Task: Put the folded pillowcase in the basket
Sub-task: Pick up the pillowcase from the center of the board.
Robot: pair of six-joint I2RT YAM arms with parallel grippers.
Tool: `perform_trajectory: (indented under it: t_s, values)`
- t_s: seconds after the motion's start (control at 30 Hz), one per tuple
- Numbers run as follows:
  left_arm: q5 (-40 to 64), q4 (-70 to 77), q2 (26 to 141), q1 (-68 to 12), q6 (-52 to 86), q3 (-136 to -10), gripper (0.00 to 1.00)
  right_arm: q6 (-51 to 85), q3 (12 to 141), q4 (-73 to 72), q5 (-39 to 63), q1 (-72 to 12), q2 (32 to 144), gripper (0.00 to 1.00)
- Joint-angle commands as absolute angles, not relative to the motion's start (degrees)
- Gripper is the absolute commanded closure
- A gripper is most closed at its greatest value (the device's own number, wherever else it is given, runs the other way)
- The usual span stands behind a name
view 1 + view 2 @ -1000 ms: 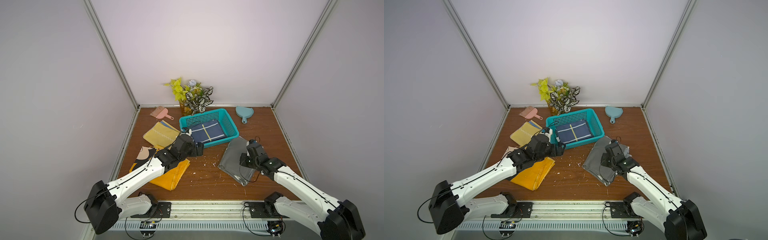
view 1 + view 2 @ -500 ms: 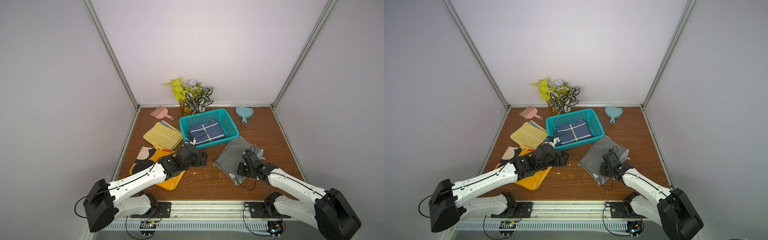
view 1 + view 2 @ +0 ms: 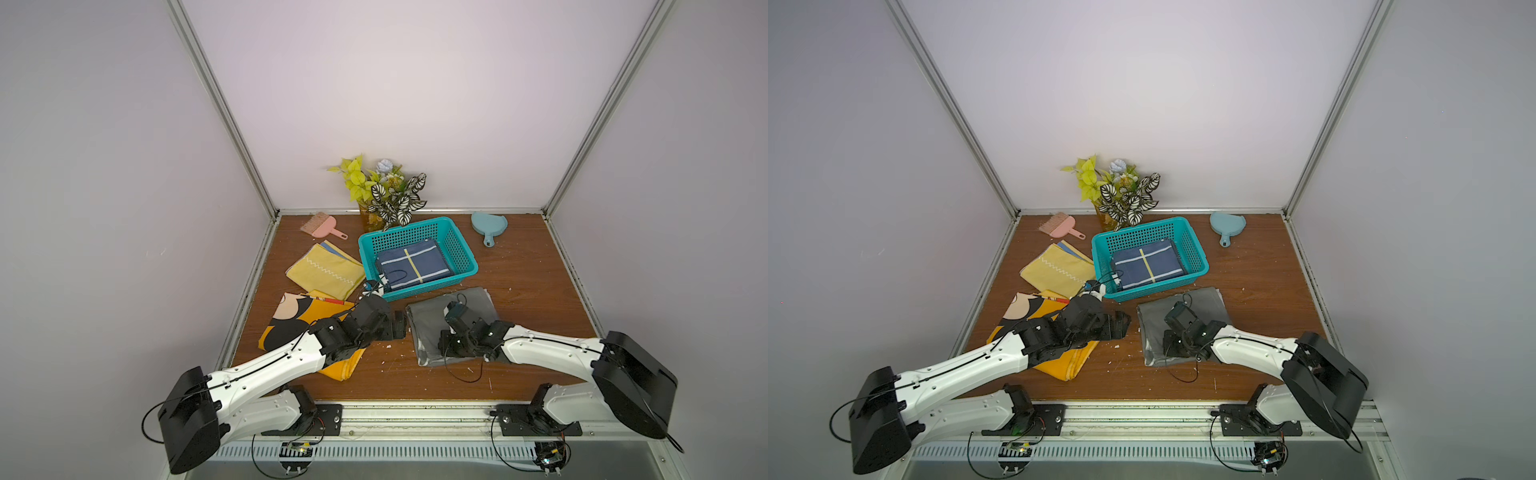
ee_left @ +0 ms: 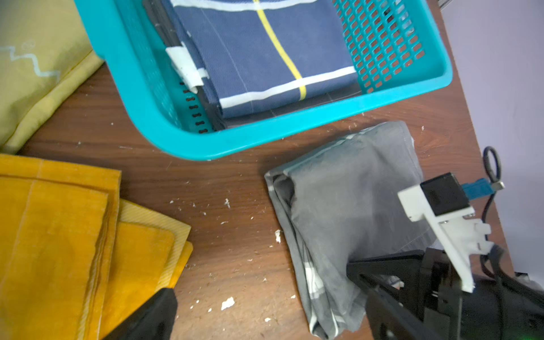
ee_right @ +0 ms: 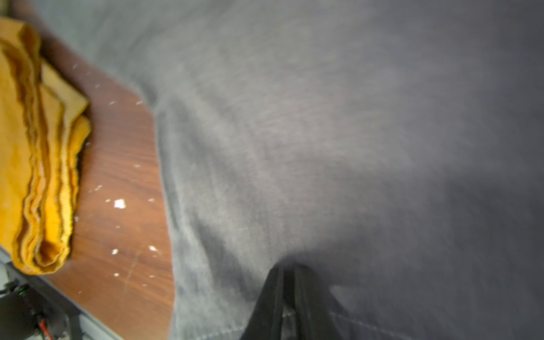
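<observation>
Pillowcase [image 3: 426, 328] lay just below the basket [image 3: 432, 286] in frame; right tool [image 5: 288, 269], narrow, on its lower part, grip unclear; left tool [image 3: 397, 328] wide.

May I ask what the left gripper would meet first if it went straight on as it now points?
Most likely the side edge of the grey pillowcase, just ahead of the left gripper; depth is unclear.
</observation>
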State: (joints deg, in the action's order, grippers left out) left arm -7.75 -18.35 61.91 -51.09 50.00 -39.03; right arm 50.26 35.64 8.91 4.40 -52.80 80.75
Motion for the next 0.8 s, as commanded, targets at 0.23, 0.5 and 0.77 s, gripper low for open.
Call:
perform_trajectory:
  t_s: [0.23,0.5,0.77]
  values:
    - [-0.70,-13.47,64.61,-51.60,52.29,-35.35,0.00,46.38,42.92,18.63,4.12,-55.30,75.16,0.49]
    - [4.95,-3.33,75.21,-51.59,51.82,-36.29,0.00,36.13,35.71,23.18,1.63,-34.71,63.39,0.03]
    - [8.20,0.64,84.45,-51.61,50.47,-38.44,0.01,29.73,34.04,18.13,2.82,-23.92,69.77,0.01]
